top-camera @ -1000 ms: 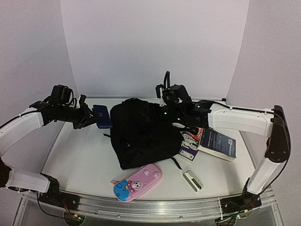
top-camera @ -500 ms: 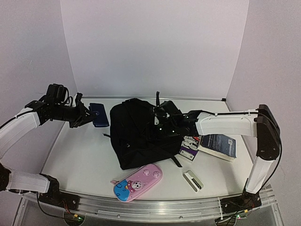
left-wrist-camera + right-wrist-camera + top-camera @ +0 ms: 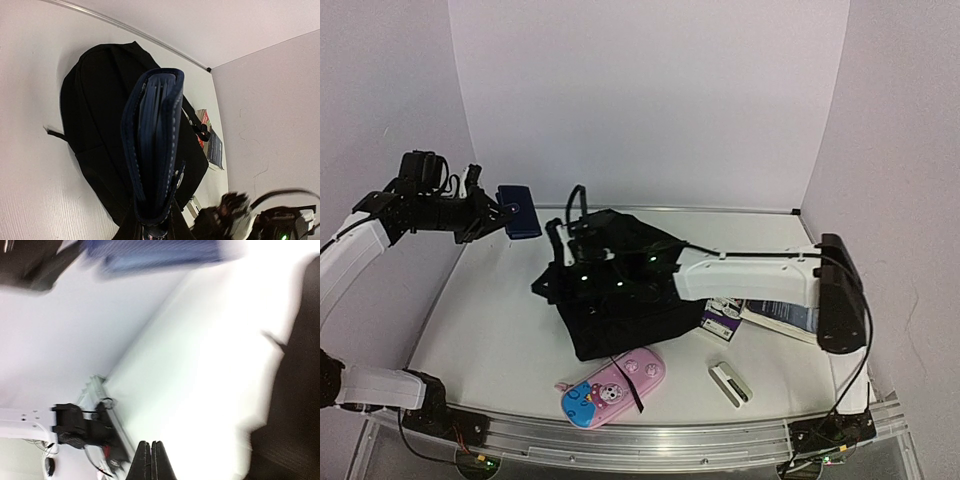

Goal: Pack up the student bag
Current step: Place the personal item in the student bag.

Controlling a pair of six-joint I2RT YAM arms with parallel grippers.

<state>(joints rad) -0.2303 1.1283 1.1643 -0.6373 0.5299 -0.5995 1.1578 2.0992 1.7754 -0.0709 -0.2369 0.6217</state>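
The student bag (image 3: 620, 305), a large black backpack, lies flat mid-table; the left wrist view shows it below the wallet (image 3: 97, 110). My left gripper (image 3: 490, 216) hangs raised at the back left, shut on a navy wallet (image 3: 518, 210) that stands edge-on between its fingers (image 3: 155, 145). My right arm reaches leftward across the bag, its gripper (image 3: 546, 284) just past the bag's left edge. That gripper (image 3: 150, 445) is shut, fingers pressed together with nothing between them. The right wrist view is blurred.
A pink-and-blue pencil case (image 3: 612, 387) lies at the front with a black bag strap (image 3: 628, 388) across it. A small white object (image 3: 730, 383) sits front right. A dark book (image 3: 782, 305) and a purple card pack (image 3: 724, 308) lie right of the bag.
My right arm swept left across the bag and its jaws closed empty. The left gripper carried the wallet up and further left. A bag strap now lies over the pencil case.
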